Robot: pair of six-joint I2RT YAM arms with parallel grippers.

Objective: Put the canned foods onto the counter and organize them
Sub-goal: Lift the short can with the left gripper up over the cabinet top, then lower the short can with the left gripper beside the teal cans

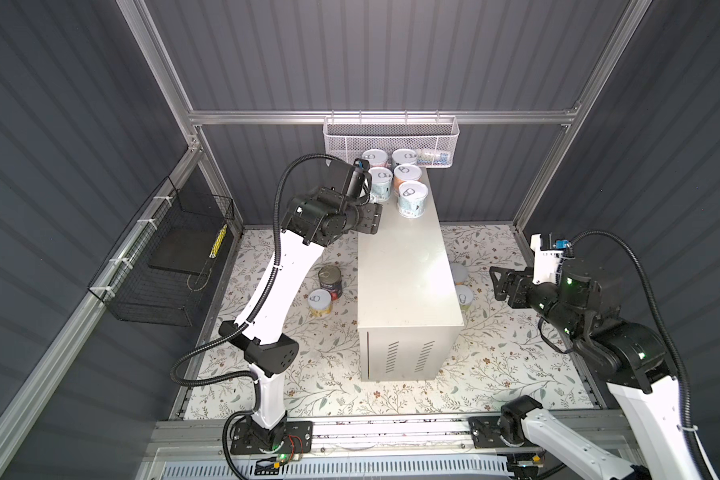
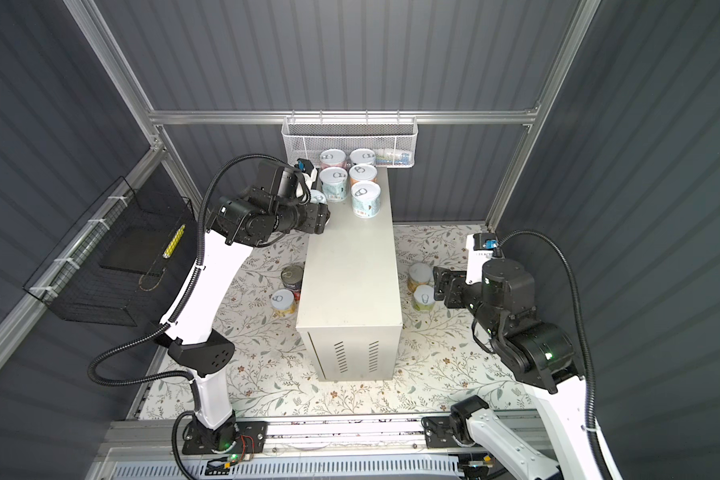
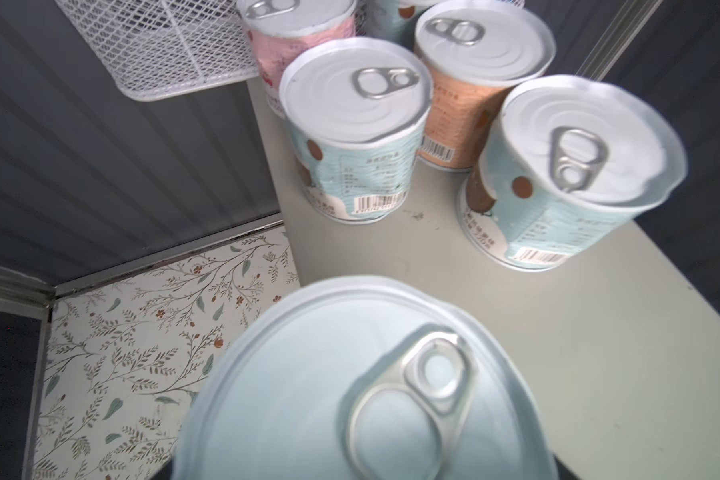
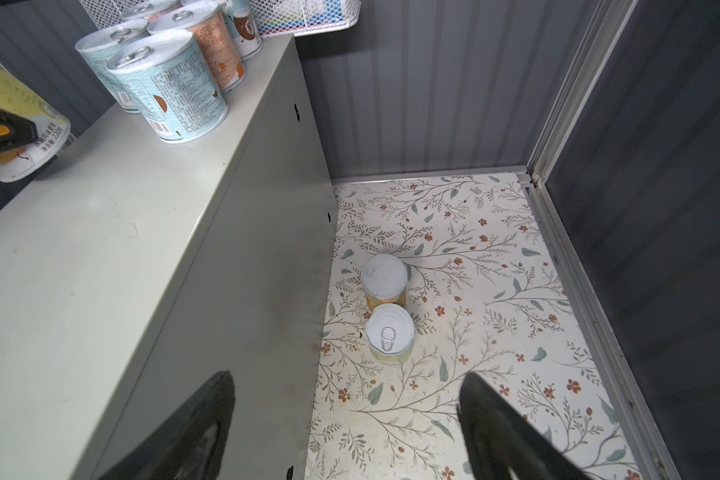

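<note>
Left wrist view: a tin point(image 3: 350, 395) is clamped in the left jaws at the bench point(image 3: 516, 332) edge.
Five tins point(image 1: 408, 173) are grouped at the bench's far end; the right jaws are held apart, empty, near two tins point(image 4: 385, 282) on the floor point(image 4: 495, 232).

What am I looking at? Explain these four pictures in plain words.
Two white-and-black robot arms work inside a grey booth. Two pictures look down from overhead; the other two come from a camera on each arm's wrist. Five small silver-lidded pull-tab tins stand on the tall cream metal cabinet. The left claw is shut on a yellow-labelled tin at the cabinet's edge. The right claw is open and empty above two more tins on the flowered floor. A taller dark can and another small tin stand at the cabinet's other side.
</note>
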